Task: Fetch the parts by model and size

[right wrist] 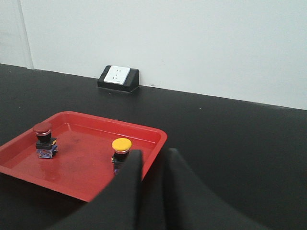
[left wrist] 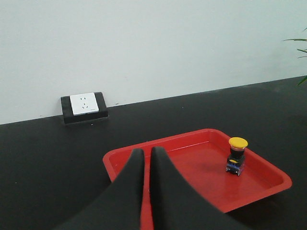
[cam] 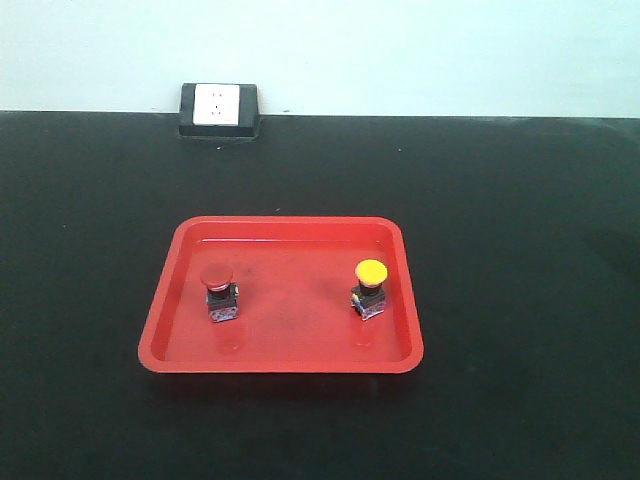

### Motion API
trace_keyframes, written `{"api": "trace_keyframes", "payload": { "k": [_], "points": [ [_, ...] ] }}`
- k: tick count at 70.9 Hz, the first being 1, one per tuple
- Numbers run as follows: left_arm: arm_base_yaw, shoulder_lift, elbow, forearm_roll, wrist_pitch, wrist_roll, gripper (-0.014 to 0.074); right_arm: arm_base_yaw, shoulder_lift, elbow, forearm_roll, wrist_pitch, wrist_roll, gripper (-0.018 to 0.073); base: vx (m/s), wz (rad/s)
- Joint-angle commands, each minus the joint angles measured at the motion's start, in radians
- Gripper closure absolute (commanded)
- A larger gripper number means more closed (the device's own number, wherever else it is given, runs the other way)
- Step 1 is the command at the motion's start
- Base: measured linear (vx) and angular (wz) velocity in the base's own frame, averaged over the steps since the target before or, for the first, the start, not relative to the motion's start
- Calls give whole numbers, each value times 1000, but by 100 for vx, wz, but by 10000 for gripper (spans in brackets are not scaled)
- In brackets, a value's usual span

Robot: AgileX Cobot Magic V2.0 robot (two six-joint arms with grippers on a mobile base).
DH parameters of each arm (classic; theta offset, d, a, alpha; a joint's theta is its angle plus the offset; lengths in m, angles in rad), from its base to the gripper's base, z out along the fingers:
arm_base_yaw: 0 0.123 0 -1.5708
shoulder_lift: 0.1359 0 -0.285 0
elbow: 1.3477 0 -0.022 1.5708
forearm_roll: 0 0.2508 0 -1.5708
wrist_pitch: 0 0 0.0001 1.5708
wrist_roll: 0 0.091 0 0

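The red-capped switch [cam: 218, 290] is a small push-button with a round mushroom head on a dark collar, set on a blocky black-and-blue base. The yellow-capped switch [cam: 369, 288] has the same build, only its dome is bright yellow. Both stand upright inside the red tray [cam: 280, 360], long axes vertical and caps up; in the front view the red one is in the tray's left half and the yellow one in its right half, well apart, at about the same depth.

The tray is shallow with a raised rim and rounded corners, and neither switch touches that rim (the yellow one stands nearer the right wall than the red one does the left). Bare tray floor lies between the two and in front of them. Around the tray the black counter [cam: 520, 250] runs wide on every side, back to a pale wall. Beyond the tray's far-left corner, at the wall, sits a white socket plate on a black wedge block [cam: 219, 109].

The left pincer [left wrist: 147, 155] hangs over the tray's near-left corner in its own wrist view, its dark fingers nearly together with only a thin slit between them, gripping nothing. The right pincer [right wrist: 153, 155] hangs well above the counter, fingers slightly parted and empty.
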Motion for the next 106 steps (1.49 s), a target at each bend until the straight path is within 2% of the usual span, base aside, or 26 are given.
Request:
{"api": "trace_keyframes", "payload": {
  "k": [1,40,55,60,73,79,85,91,99,106],
  "points": [
    [-7,15,-24,9,-66,1,605,-4,19,-25,-16,-64,-9,573,0,0],
    [-7,15,-24,9,-66,1,604,-4,19,-25,1,-59,-3,569,0,0],
    [11,10,58,1,-79,10,604,-4,19,-25,1,-60,-3,569,0,0],
    [53,-4,103,-57,-78,12,604,-4,19,-25,1,-60,-3,569,0,0],
    [240,-51,212,-140,-115,66,604,-4,19,-25,2,-60,-3,569,0,0],
    [311,-71,255,-140,-169,74,604,-4,19,-25,2,-60,-3,569,0,0],
    [367,-94,309,-158,-273,74,604,-4,19,-25,2,-60,-3,569,0,0],
    [405,-118,359,-226,-381,94,604,-4,19,-25,2,-60,-3,569,0,0],
    [423,-115,354,-316,-381,232,604,-4,19,-25,2,-60,-3,569,0,0],
    [426,-115,354,-357,-387,322,604,-4,19,-25,2,-59,-3,569,0,0]
  ]
}}
